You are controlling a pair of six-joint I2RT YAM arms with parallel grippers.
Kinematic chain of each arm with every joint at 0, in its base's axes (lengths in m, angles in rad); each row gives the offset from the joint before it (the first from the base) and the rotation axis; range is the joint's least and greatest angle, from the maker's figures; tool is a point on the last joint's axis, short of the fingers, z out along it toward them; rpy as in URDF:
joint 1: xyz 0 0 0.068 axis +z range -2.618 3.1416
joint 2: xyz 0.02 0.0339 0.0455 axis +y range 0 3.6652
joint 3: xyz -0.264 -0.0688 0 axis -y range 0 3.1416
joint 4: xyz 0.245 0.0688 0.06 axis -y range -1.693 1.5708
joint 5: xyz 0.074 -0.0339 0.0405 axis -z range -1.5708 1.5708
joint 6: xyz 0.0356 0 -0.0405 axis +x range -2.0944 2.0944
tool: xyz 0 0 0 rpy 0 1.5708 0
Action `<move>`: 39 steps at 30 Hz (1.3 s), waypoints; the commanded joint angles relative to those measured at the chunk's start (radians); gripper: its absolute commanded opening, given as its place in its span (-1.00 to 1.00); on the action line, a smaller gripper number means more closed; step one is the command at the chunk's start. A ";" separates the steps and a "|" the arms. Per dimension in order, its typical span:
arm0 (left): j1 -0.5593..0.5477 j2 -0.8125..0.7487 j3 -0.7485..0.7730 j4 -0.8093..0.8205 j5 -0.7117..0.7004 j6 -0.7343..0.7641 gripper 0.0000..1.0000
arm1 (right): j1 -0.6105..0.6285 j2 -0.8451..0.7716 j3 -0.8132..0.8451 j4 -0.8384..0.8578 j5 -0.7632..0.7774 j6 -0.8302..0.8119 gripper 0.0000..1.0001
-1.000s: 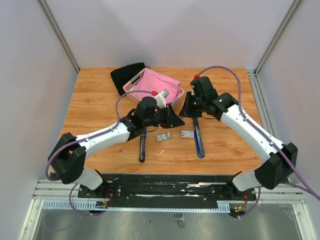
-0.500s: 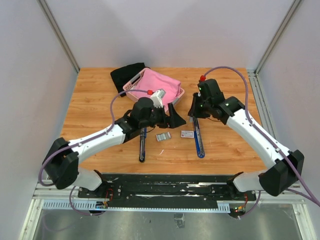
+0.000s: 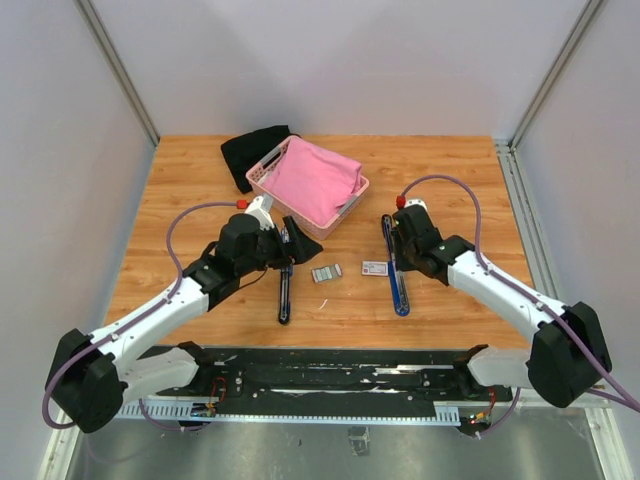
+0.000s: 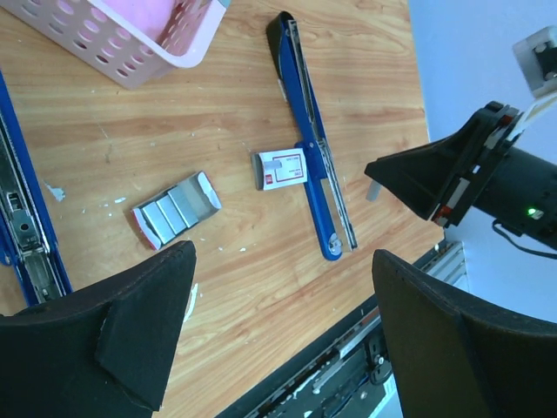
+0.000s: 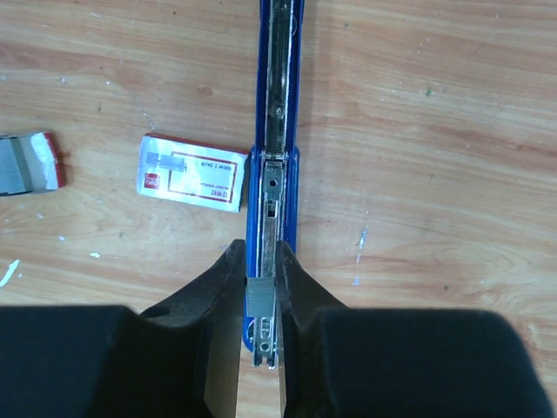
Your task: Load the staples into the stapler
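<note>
The long blue metal stapler [image 3: 398,285] points its rounded tip at the wooden desk's [image 3: 190,190] near edge; pale walls [image 3: 330,60] surround. The right gripper [image 5: 261,261] pinches a short silvery strip [image 5: 262,318]; the left gripper [image 4: 285,257] gapes wide.

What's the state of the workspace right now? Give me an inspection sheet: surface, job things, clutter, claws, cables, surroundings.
Surface: wooden table, small white flecks near the staples.
Job's things: staples in an open tray; white carton against the blue stapler; second stapler further left.
Clutter: pink basket holding pink cloth; black cloth behind it.
Claws: left claw open, empty, above the table; right claw closed on a short silvery strip.
Cables: purple cable looping off each arm; nothing seen snagged.
Surroundings: pale walls on three sides.
</note>
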 commanded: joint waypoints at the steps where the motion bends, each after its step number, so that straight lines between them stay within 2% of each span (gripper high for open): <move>1: 0.014 -0.026 0.015 -0.019 -0.029 0.007 0.74 | 0.019 -0.040 -0.067 0.149 0.094 -0.034 -0.73; 16: 0.014 -0.019 0.021 -0.025 -0.018 0.007 0.74 | 0.022 -0.016 -0.191 0.233 0.095 0.047 -0.74; 39: 0.016 -0.043 0.019 -0.047 -0.029 0.008 0.74 | 0.031 0.040 -0.192 0.229 0.100 0.058 -0.75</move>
